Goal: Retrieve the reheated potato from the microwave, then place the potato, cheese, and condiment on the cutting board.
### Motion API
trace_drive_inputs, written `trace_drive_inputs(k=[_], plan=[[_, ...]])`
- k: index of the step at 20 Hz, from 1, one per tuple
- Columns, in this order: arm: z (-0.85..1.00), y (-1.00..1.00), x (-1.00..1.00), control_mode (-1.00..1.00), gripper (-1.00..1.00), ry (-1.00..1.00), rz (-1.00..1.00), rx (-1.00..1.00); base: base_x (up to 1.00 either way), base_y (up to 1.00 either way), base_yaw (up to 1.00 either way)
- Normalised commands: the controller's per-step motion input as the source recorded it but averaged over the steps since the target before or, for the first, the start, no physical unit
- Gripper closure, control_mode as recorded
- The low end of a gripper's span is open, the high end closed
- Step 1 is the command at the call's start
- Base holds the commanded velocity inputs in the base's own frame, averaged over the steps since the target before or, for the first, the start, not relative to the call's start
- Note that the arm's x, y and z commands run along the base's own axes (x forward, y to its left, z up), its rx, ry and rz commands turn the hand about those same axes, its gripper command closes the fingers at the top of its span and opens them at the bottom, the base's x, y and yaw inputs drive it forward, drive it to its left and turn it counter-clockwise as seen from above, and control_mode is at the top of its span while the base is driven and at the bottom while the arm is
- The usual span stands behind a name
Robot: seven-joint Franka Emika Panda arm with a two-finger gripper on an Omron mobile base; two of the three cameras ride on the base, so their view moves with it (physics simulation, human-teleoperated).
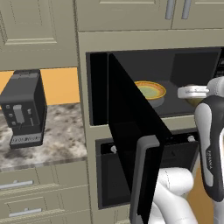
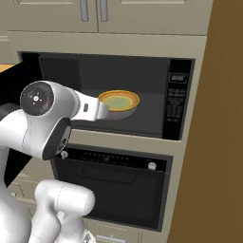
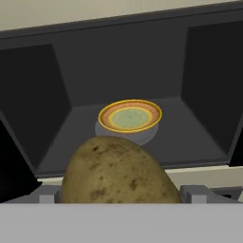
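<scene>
Currently I hold the speckled oval olive-brown potato (image 3: 119, 171) pinched in wide-spread jaws, bowl (image 3: 130, 117) at 12 o'clock, for withdrawal.

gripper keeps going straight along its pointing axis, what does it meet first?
The potato already sits between the gripper's spread fingers. Beyond it, probably the bowl inside the open microwave, then the back wall; depth unclear.
</scene>
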Motion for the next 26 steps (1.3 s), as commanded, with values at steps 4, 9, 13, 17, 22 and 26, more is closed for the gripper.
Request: trace_drive_inputs(k=[4,9,13,17,22,26], plan=[[0.00,0.12,-0.10,-1.00,1.00,0.00,-0.01,0.00,0.00,0.00,0.00],[0.00,0.00,0.00,-1.00,1.00,0.00,0.00,0.00,0.00,0.00,0.00],[0.00,0.00,0.00,-1.00,1.00,0.00,0.00,0.00,0.00,0.00,0.00],[0.00,0.00,0.00,-1.00,1.00,0.00,0.00,0.00,0.00,0.00,0.00],[0.00,0.00,0.00,-1.00,1.00,0.00,0.00,0.00,0.00,0.00,0.00],[0.00,0.00,0.00,-1.00,1.00,0.00,0.00,0.00,0.00,0.00,0.00]])
